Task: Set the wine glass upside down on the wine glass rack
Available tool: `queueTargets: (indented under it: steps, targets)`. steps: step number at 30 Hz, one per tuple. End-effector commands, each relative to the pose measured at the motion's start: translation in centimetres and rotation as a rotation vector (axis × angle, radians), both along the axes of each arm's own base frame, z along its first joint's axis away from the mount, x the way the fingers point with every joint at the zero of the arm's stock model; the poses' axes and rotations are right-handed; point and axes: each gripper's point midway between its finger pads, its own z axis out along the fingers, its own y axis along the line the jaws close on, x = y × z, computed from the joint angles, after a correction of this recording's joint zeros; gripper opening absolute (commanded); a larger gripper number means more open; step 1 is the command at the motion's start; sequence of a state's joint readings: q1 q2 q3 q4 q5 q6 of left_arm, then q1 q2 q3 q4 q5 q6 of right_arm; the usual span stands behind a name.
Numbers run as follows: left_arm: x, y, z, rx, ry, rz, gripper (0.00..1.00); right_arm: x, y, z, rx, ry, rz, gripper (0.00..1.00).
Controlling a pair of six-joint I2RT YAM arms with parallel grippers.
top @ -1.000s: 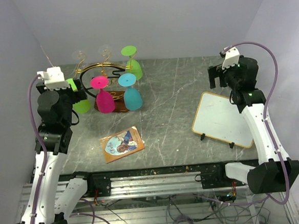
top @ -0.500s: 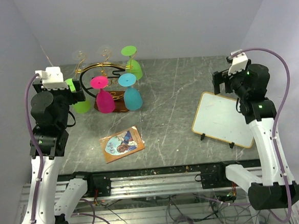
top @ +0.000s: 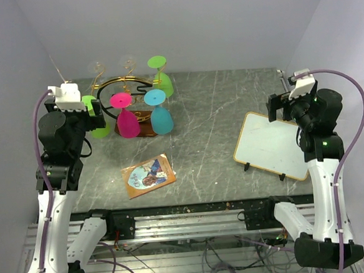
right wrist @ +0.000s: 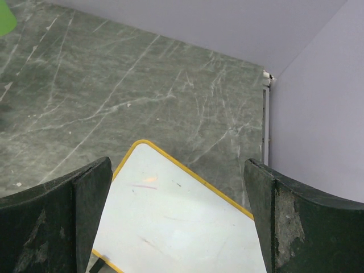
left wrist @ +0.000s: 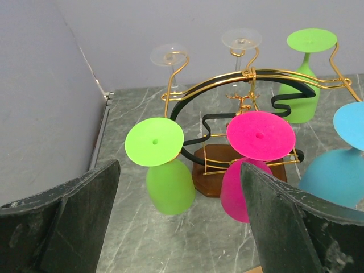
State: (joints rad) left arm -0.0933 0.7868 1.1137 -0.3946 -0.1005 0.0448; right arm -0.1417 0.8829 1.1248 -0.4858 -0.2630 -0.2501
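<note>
I look at the wine glass rack (left wrist: 211, 170) through the left wrist camera. It is made of thin gold wire with a dark ring running through it, and its arms end in curled tips. It stands on a dark brown wooden base. It is at the far left of the marble table (top: 212, 128), close to the back wall.

Several glasses are on it upside down, each with the round foot on top. The green glass (left wrist: 165, 190) is on the left side, nearest to my left claw. The pink glass (left wrist: 259, 136) is in the middle and the blue glass (left wrist: 335, 176) is on the right. A second green glass (left wrist: 304, 96) is behind them, and two clear glasses (left wrist: 170, 57) are at the back.

The left gripper (left wrist: 179, 170) is just in front of the rack. Its jaws are spread wide and hold nothing. The right gripper (right wrist: 176, 165) is also wide open and empty. It is above the far edge of the whiteboard (top: 270, 146), well apart from the rack. A picture card (top: 148, 175) lies flat on the near part of the table.
</note>
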Motion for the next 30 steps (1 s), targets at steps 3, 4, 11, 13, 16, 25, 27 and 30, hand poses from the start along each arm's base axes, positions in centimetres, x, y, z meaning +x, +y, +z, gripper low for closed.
queueTargets:
  steps: [3, 4, 11, 13, 16, 25, 27, 30]
  targets:
    - [-0.6, 0.8, 0.9, 0.018, -0.013, 0.033, 0.93, -0.9, 0.0, -0.5, 0.01, 0.011, 0.002, 1.0]
    - [-0.6, 0.8, 0.8, 0.019, -0.01, 0.032, 0.92, -1.0, -0.1, -0.5, 0.009, 0.014, -0.004, 1.0]
    - [-0.5, 0.8, 0.6, 0.015, -0.001, 0.031, 0.91, -1.3, -0.3, -0.2, 0.02, 0.006, -0.021, 1.0]
    - [-0.7, 1.0, 0.7, 0.014, -0.004, 0.041, 0.92, -1.3, -0.4, -0.3, 0.022, 0.009, -0.025, 1.0]
    - [-0.7, 1.2, 1.0, 0.011, -0.01, 0.055, 0.91, -1.2, -0.4, 0.1, 0.032, 0.003, -0.03, 1.0]
    - [-0.9, 1.5, 1.0, 0.009, -0.016, 0.073, 0.91, -1.5, -0.7, 0.2, 0.028, -0.009, -0.044, 1.0]
    - [-1.0, 1.5, 1.1, 0.007, -0.016, 0.071, 0.91, -1.5, -1.0, 0.1, 0.027, -0.007, -0.056, 1.0]
    - [-0.9, 1.3, 1.0, 0.005, -0.014, 0.062, 0.91, -1.5, -0.9, 0.1, 0.029, -0.007, -0.052, 1.0]
